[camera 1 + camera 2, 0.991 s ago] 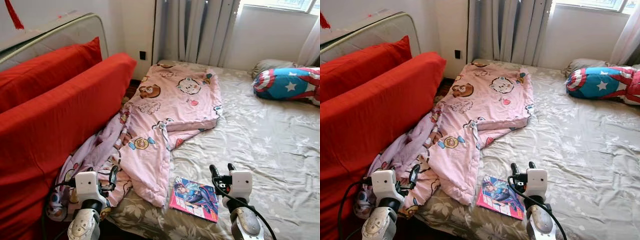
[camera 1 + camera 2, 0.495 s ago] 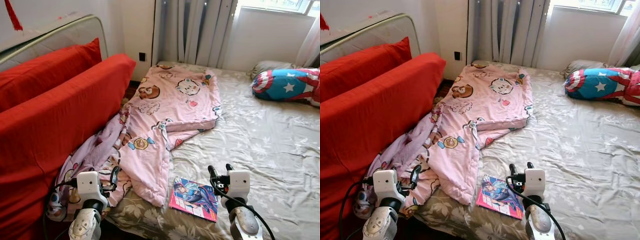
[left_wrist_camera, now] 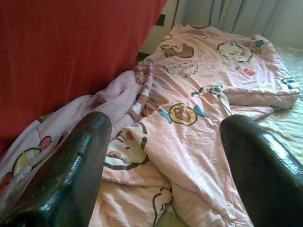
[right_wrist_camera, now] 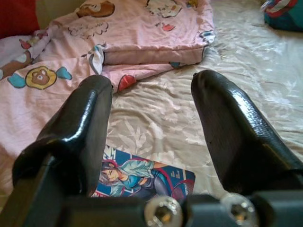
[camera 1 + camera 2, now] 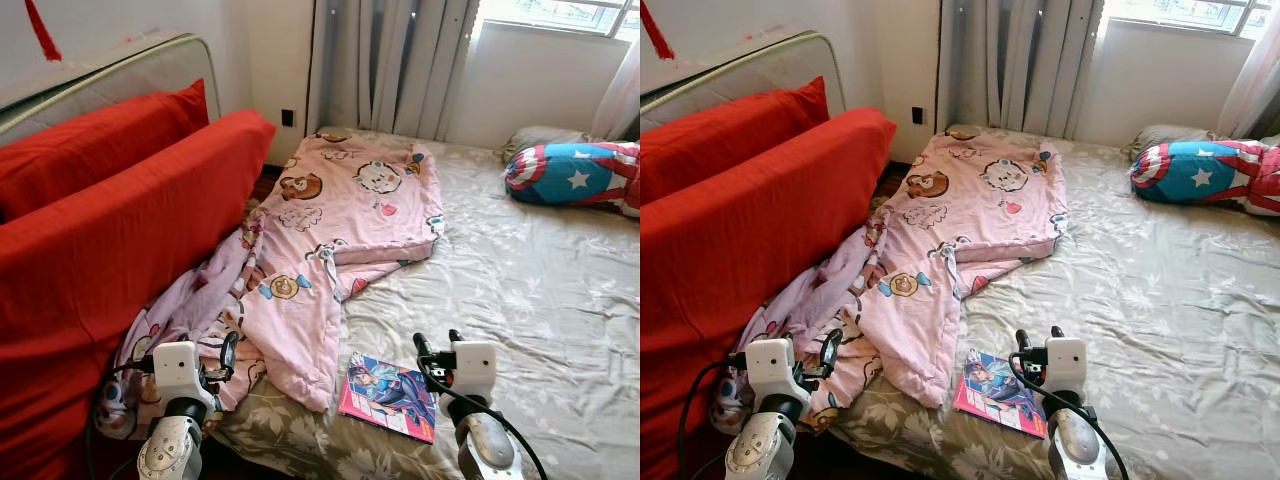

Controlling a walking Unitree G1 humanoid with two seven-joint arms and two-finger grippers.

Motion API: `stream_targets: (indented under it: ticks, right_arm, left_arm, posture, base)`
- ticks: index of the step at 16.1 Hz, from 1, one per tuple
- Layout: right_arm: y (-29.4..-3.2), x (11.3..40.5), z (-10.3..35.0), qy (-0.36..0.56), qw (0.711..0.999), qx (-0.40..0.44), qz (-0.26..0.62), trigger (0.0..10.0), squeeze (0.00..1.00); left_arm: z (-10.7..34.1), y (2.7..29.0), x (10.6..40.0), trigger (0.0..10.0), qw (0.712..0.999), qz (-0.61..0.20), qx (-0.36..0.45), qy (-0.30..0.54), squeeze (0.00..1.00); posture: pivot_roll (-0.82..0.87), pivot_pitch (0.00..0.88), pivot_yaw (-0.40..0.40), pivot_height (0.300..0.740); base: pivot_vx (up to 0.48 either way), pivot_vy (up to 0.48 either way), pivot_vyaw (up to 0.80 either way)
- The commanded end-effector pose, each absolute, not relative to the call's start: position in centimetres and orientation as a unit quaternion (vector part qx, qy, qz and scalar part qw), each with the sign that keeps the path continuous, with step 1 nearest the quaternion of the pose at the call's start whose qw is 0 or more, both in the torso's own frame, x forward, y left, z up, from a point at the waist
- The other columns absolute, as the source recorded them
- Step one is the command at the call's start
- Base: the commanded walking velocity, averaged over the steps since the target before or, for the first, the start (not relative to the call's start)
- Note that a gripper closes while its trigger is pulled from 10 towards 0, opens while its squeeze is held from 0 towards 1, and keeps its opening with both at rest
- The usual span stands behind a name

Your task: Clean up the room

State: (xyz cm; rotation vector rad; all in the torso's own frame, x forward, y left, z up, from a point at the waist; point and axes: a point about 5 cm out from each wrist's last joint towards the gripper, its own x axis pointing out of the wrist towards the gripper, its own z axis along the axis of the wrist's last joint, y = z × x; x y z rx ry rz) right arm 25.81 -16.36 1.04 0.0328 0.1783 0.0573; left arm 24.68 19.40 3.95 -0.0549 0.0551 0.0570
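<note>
text: none legible | magazine [image 5: 389, 396] cover: too blurred

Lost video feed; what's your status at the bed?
Left pincer open over pink blanket. Right pincer open above comic book. Nothing held, nothing blocking.

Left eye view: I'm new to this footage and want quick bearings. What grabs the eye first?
The big red cushions standing along the bed's left side dominate. Beside them a pink cartoon-print blanket lies rumpled across the grey floral sheet, trailing off the near edge. A colourful magazine lies near the right end effector, whose fingers are open, and a star-patterned pillow rests at the far right.
</note>
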Motion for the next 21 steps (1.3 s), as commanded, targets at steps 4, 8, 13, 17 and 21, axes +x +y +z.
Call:
stream_targets:
  ticks: [4, 8, 13, 17, 21]
  right_arm:
    - [-16.25, 25.96, 1.08, 0.085, 0.995, 0.028, 0.034, 10.0, 0.00]
    - [-16.15, 25.88, 0.88, 0.089, 0.995, 0.032, 0.035, 10.0, 0.00]
    - [-15.61, 25.69, 0.57, 0.096, 0.994, 0.034, 0.043, 10.0, 0.00]
    - [-15.55, 25.89, 0.59, 0.099, 0.994, 0.030, 0.043, 10.0, 0.00]
    - [-15.55, 25.95, 0.56, 0.101, 0.993, 0.029, 0.046, 10.0, 0.00]
  left_arm:
    - [4.04, 19.26, 24.80, 10.0, 0.999, 0.024, -0.025, 0.032, 0.00]
    - [4.05, 19.20, 24.71, 10.0, 0.999, 0.024, -0.026, 0.034, 0.00]
    - [3.99, 19.12, 24.64, 10.0, 0.999, 0.023, -0.026, 0.039, 0.00]
    - [3.90, 18.93, 24.60, 10.0, 0.999, 0.020, -0.026, 0.042, 0.00]
    - [3.84, 18.82, 24.58, 10.0, 0.998, 0.021, -0.028, 0.043, 0.00]
  posture:
    - [0.04, 0.000, -0.068, 0.677]
    - [0.04, 0.000, -0.068, 0.677]
    - [0.04, 0.000, -0.067, 0.657]
    - [0.04, 0.000, -0.070, 0.657]
    - [0.04, 0.000, -0.074, 0.657]
  base:
    - [0.000, 0.000, 0.00]
    - [0.000, 0.000, 0.00]
    - [0.000, 0.000, 0.00]
    - [0.000, 0.000, 0.00]
    - [0.000, 0.000, 0.00]
